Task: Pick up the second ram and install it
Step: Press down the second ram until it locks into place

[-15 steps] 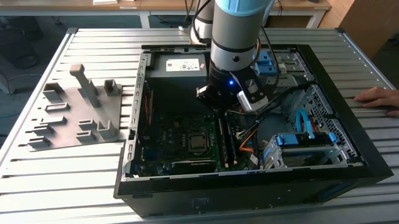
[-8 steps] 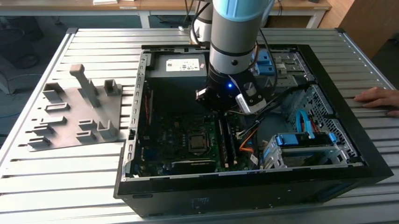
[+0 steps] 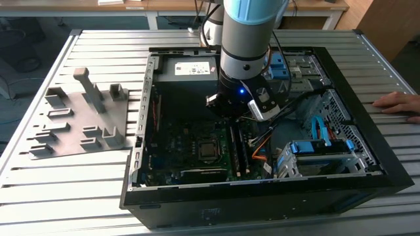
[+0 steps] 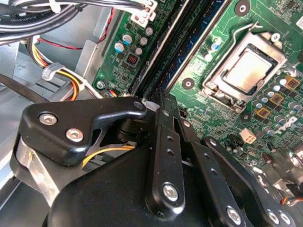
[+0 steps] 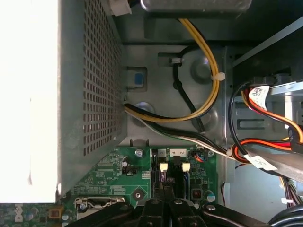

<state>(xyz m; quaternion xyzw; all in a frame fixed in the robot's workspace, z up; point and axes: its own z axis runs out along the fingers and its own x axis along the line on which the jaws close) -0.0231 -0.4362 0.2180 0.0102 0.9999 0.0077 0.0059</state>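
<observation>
While the arm reaches down into the open PC case [image 3: 196, 199], its fingers [image 4: 166, 137] stand narrow, pressed close together over the memory slots [image 4: 177, 45]. The second ram [image 3: 234, 150] sits upright in a slot at about 3 o'clock of the processor socket [image 3: 207, 149] (whether the fingers touch it, I cannot tell). A ribbed metal table [image 3: 92, 162] carries the case and, at 9 o'clock, a grey holder tray [image 3: 82, 120]. A person's hand [image 3: 399, 104] rests at 3 o'clock.
</observation>
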